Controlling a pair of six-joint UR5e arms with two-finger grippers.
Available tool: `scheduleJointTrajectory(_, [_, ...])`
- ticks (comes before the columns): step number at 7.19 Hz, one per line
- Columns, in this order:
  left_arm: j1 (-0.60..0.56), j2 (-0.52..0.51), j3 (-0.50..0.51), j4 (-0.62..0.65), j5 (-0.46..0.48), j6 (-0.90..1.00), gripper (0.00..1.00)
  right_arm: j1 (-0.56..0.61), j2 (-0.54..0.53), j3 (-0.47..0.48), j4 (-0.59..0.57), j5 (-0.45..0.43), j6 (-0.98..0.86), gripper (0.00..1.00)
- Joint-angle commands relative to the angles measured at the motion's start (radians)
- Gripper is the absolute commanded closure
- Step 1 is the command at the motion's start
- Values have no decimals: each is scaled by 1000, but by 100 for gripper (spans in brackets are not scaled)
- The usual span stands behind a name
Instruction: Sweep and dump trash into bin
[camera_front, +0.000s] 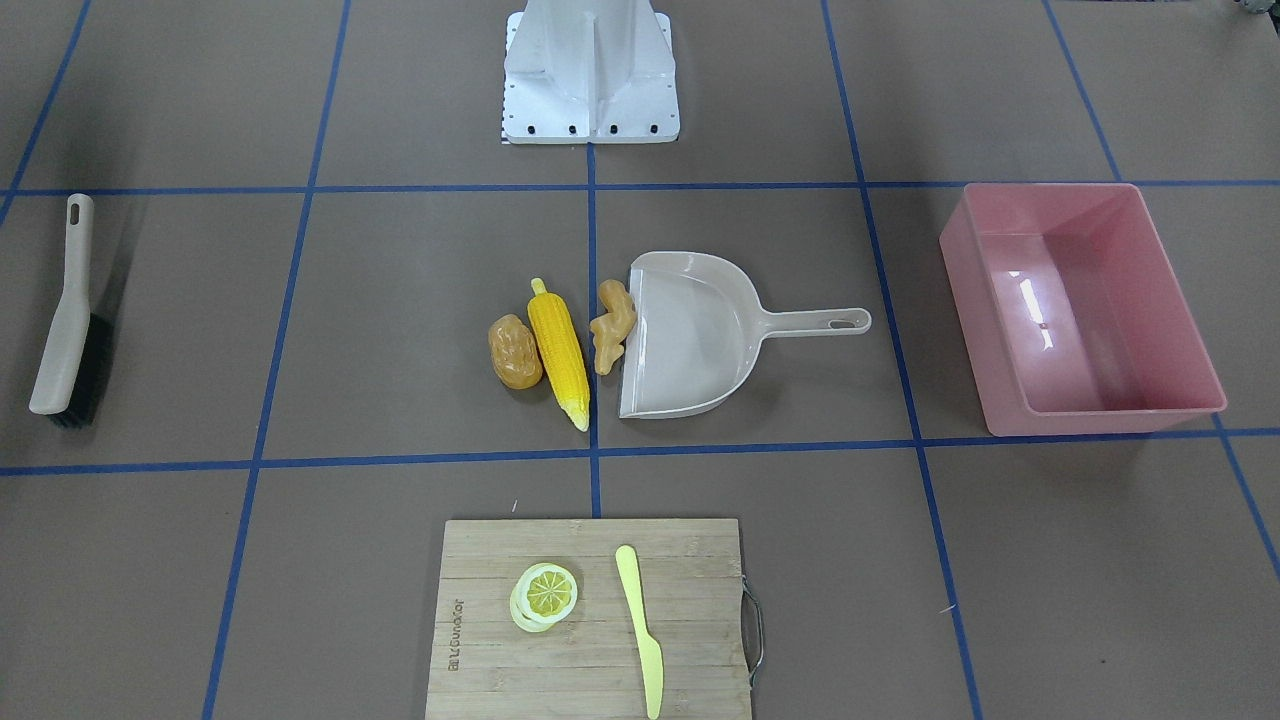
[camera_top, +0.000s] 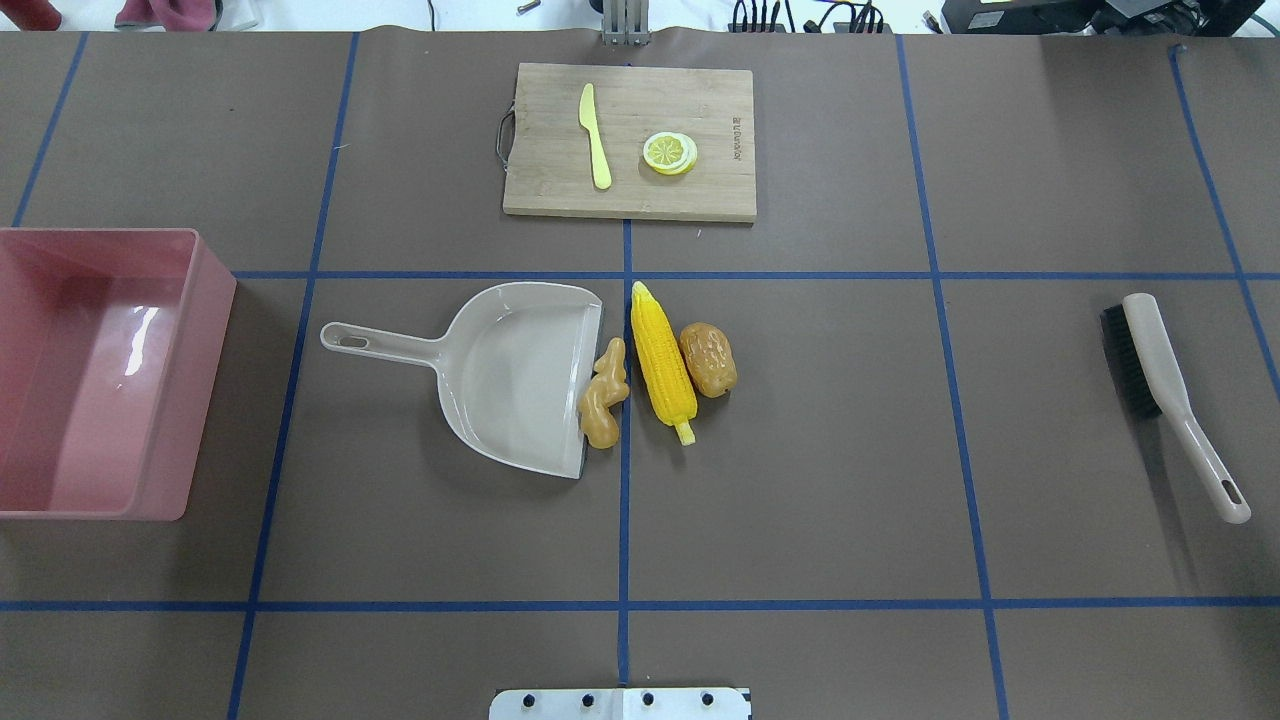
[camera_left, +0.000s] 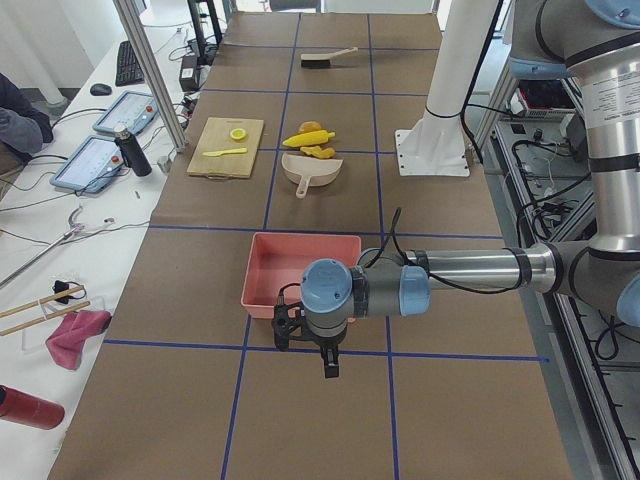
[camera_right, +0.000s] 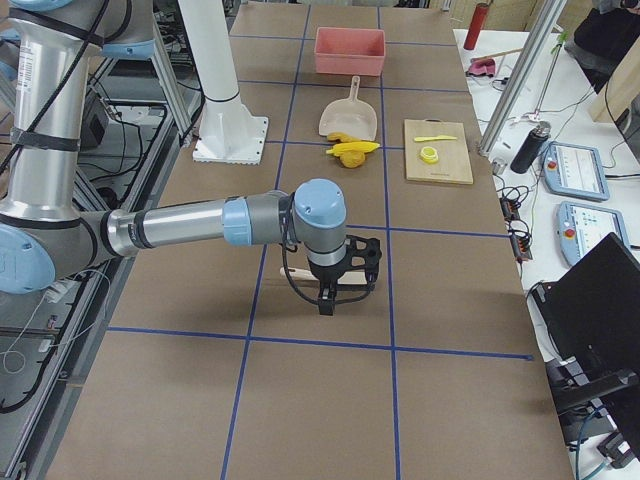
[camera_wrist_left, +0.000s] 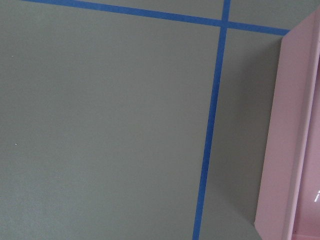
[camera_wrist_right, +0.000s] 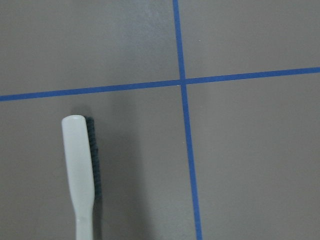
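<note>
The trash lies mid-table: a yellow corn cob (camera_top: 664, 363), a brown-orange potato (camera_top: 708, 359) to its right, and a tan ginger root (camera_top: 603, 406) touching the open lip of the beige dustpan (camera_top: 510, 375). The pink bin (camera_top: 205, 370) stands empty at the far left. A brush (camera_top: 1165, 390) lies at the far right. My left gripper (camera_left: 330, 368) hangs beside the bin, outside it; the left wrist view shows the bin's wall (camera_wrist_left: 285, 150). My right gripper (camera_right: 324, 305) hangs over the brush (camera_wrist_right: 80, 165). I cannot tell whether either gripper is open or shut.
A wooden cutting board (camera_top: 700, 200) with a lemon slice (camera_top: 668, 153) and a pale yellow knife (camera_top: 595, 135) sits at the far edge, beyond the trash. The robot's white base plate (camera_top: 620, 703) is at the near edge. Blue tape lines grid the brown table.
</note>
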Motion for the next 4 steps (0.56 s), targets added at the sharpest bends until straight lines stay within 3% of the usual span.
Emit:
scheduleJointTrajectory(1, [2,2,-3,-3,-2,8,2,-105,-32,63,4,30,50,0])
scheduleJointTrajectory(2, [2,-6,-9,-5,-2,14,2,-195,-53,55,43,37,47,0])
scheduleJointTrajectory(4, [6,-29,-59,-35,1,26,2,-283,-101,-53,277,-3,53,0])
